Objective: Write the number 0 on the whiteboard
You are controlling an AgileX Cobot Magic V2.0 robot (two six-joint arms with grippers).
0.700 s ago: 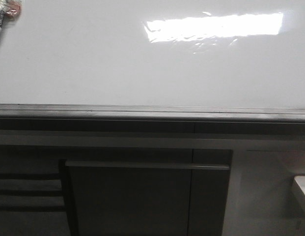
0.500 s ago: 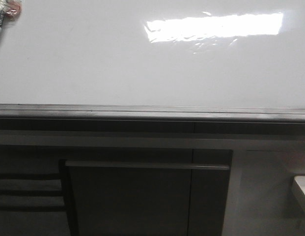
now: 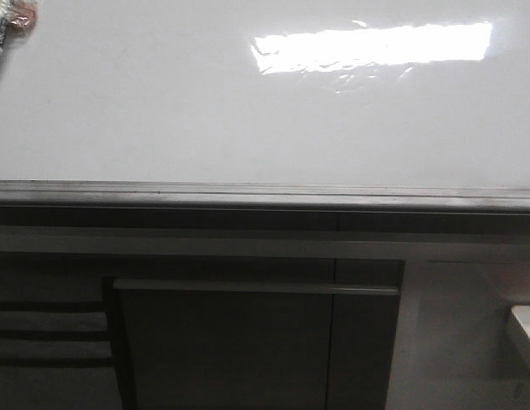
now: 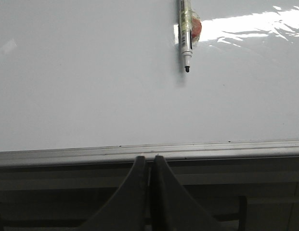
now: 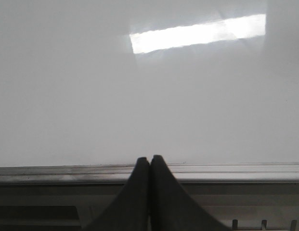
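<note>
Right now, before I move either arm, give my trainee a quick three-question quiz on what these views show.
1. True or false: a 0 is already drawn on the whiteboard.
2. Multiple choice: the marker is A) clamped in the left gripper, B) lying uncapped on the board, tip bare, C) clamped in the right gripper.
3. Fill in: in both wrist views the two fingers are pressed ____ with nothing between them.

Key:
1. False; no mark shows on the board in any view.
2. B; it lies at the far left corner in the front view, apart from both grippers.
3. together.
</note>
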